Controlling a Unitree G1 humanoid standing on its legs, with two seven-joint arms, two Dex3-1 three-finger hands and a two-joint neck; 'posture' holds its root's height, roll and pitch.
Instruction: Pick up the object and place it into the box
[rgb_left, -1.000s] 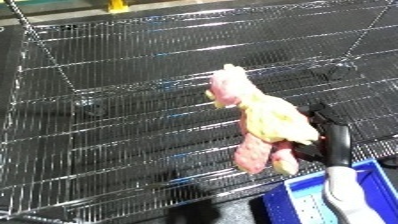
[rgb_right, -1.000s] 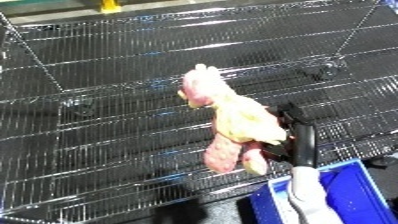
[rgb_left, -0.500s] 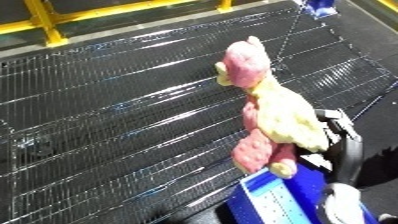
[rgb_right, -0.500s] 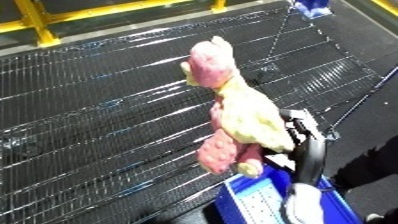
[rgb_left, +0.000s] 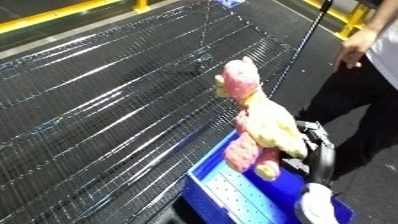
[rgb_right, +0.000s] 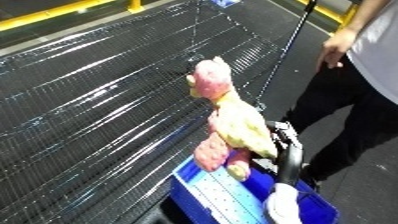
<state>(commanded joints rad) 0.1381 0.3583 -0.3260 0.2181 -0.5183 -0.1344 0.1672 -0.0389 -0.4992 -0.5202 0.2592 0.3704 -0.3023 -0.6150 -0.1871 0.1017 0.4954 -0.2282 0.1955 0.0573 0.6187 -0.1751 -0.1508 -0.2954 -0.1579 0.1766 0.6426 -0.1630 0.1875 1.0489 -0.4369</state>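
Left eye view shows the robot's right hand (rgb_left: 313, 145), black fingers curled round the back of a pink and pale yellow plush toy animal (rgb_left: 258, 125), carrying it in the air. The toy stands nearly upright in that grasp: its pink head rises above and to the left of the hand, and its legs dangle below and to the left of it, hanging over the open blue plastic bin (rgb_left: 233, 196). The bin sits directly beneath the hand, against the near edge of the black wire mesh shelf (rgb_left: 107, 105), which stretches away to the hand's left.

The toy looks soft and light; its limbs droop, so it should squash under the fingers rather than slip, and a drop would not harm it. The thick torso, where the hand holds it, seems the best place to grip.

The left hand shows in neither view.
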